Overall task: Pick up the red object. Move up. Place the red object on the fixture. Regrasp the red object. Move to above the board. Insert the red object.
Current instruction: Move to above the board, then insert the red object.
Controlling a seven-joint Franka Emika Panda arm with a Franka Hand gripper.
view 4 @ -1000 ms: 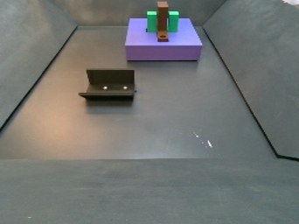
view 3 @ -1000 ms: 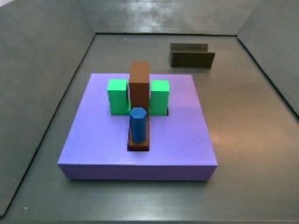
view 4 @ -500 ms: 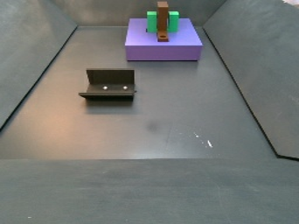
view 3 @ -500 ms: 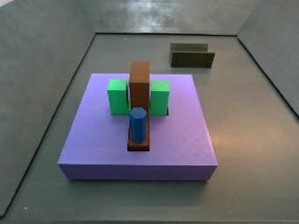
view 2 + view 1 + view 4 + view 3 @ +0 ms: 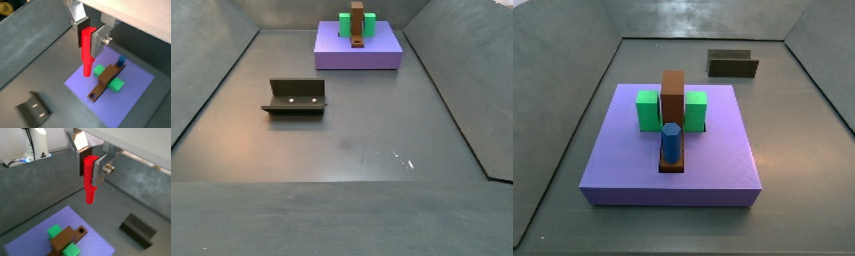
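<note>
The end effector (image 5: pixel 89 159) is clenched on the red object (image 5: pixel 89 178), gripping its upper end between the silver finger plates so that the peg hangs straight down below them; both wrist views show this, while neither side view shows the arm or the peg at all, so the end effector must sit high, out of their frames. In a wrist view the board (image 5: pixel 137 97) lies well below the peg's tip, with the brown bar (image 5: pixel 105 82) crossing between the green blocks (image 5: pixel 117 86) and the blue peg (image 5: pixel 121 61) standing at the bar's far end. The bar's near end carries a small dark hole (image 5: pixel 92 95), which I judge to be the socket for the red object, though that is only a reading of its size. The fixture (image 5: pixel 297 97) stands empty on the grey floor (image 5: pixel 372 150), at about 8 o'clock from the board (image 5: pixel 358 56) in a side view and well apart from it. With the peg already held by its top and the fixture bare, the step in hand looks like the move to above the board, nearly done. In that wrist view the peg's tip appears at about 11 o'clock from the hole, not yet over it. The next move calls for a small sideways correction to bring the tip over the hole, keeping the peg upright, then a slow straight descent.
</note>
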